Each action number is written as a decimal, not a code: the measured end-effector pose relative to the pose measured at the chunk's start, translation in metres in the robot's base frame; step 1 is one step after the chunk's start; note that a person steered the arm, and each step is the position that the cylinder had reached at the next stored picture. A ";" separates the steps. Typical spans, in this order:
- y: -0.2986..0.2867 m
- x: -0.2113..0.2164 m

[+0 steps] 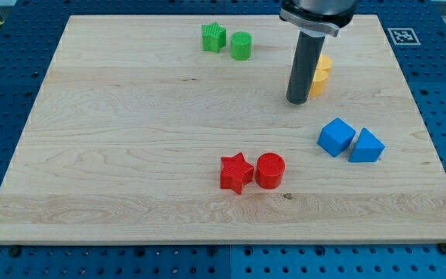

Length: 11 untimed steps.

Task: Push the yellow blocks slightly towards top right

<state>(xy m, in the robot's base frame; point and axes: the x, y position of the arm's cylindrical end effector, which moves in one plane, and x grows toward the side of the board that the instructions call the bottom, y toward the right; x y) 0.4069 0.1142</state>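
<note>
A pale wooden board (130, 155) is seen on a blue perforated bench (6, 85). A green star (213, 37) and green cylinder (241, 46) are placed top centre, yellow blocks (320, 75) upper right, two blue blocks (336, 136) (366, 146) right, a red star (236, 172) and red cylinder (270, 170) lower centre.

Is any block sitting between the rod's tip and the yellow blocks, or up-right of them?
Nothing visible. My tip sits directly left of the yellow blocks, partly hiding them; the wooden board beyond them, up-right, holds no other block.

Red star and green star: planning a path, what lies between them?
Bare wood only, in the camera view, between the red star and the green star.
</note>
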 end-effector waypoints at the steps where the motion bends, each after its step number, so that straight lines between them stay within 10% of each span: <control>1: 0.005 0.001; 11: 0.033 -0.066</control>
